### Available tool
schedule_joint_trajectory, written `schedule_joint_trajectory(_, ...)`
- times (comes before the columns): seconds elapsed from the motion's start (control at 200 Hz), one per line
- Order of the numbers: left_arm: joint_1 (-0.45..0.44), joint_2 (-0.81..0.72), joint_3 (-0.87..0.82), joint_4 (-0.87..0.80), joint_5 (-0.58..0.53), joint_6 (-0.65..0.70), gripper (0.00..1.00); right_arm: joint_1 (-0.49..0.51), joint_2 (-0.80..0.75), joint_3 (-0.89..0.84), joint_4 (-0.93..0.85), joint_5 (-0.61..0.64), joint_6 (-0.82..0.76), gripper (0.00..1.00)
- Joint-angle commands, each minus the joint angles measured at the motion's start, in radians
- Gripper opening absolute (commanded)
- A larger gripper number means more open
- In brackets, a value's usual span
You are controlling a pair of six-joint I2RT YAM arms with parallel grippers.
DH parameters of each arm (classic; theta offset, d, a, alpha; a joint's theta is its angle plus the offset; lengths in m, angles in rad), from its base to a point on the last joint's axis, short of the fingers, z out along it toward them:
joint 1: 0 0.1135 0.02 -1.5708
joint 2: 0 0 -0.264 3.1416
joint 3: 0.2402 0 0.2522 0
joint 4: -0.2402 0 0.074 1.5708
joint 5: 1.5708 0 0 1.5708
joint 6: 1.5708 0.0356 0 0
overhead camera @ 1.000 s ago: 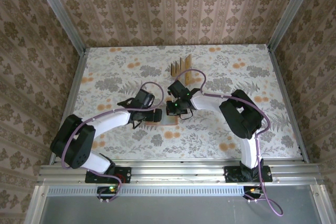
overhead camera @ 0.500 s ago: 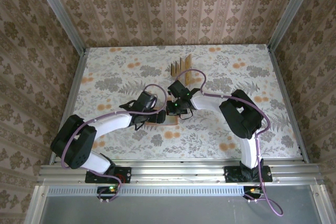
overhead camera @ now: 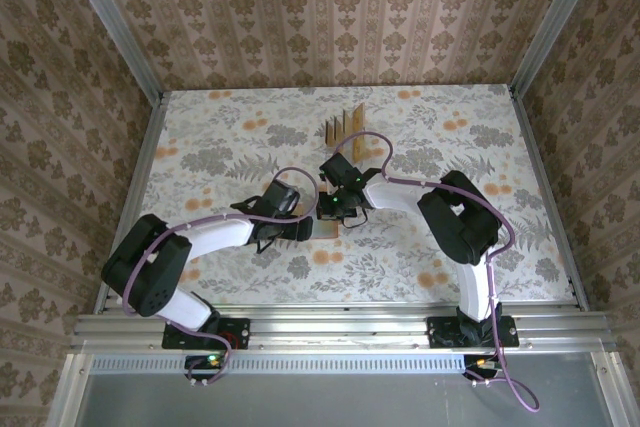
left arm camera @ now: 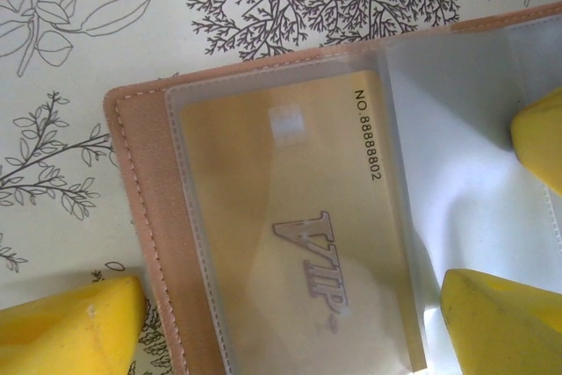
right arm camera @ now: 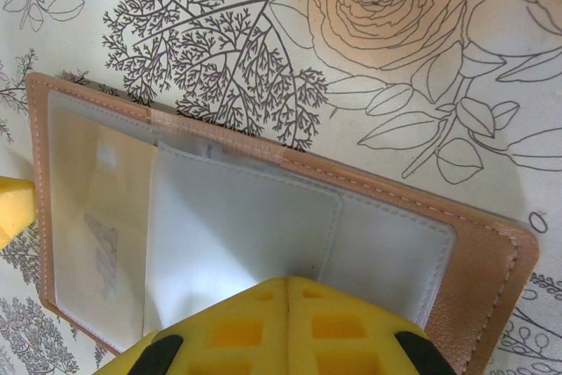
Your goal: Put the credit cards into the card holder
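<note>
The card holder (left arm camera: 140, 217) lies open on the flowered table, its salmon leather edge (right arm camera: 492, 261) around greyish clear pockets. One golden credit card (left arm camera: 290, 234) marked VIP sits inside a clear pocket (right arm camera: 97, 217). My left gripper (left arm camera: 285, 327) is open, with one yellow finger off the holder's outer edge and the other on the pocket leaf beside the card. My right gripper (right arm camera: 290, 292) is shut, its tips resting on a clear pocket leaf (right arm camera: 237, 234). More credit cards (overhead camera: 343, 125) stand upright at the back of the table.
Both arms meet over the table's middle (overhead camera: 320, 215). Patterned walls close in the table on three sides, with metal rails (overhead camera: 340, 329) along the near edge. The right gripper's yellow tip (left arm camera: 540, 138) shows at the edge of the left wrist view.
My left arm has come down a little, closer over the card holder, and its fingers have narrowed slightly. The right arm has stayed put.
</note>
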Motion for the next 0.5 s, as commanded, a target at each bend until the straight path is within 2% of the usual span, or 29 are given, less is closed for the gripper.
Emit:
schedule_joint_trajectory(0.0, -0.005, 0.012, -0.026, -0.027, -0.032, -0.02, 0.89, -0.003, -0.037, -0.001, 0.0, -0.013, 0.02, 0.09)
schedule_joint_trajectory(0.1, -0.005, 0.014, -0.029, -0.024, -0.031, -0.022, 0.88, -0.012, -0.077, -0.022, 0.011, -0.006, 0.033, 0.2)
schedule_joint_trajectory(0.205, -0.005, 0.013, -0.034, -0.019, -0.029, -0.024, 0.88, -0.016, -0.094, -0.038, 0.019, -0.003, 0.04, 0.27)
schedule_joint_trajectory(0.495, -0.005, 0.007, -0.042, -0.013, -0.027, -0.024, 0.88, -0.015, -0.059, -0.059, 0.057, -0.014, 0.065, 0.34)
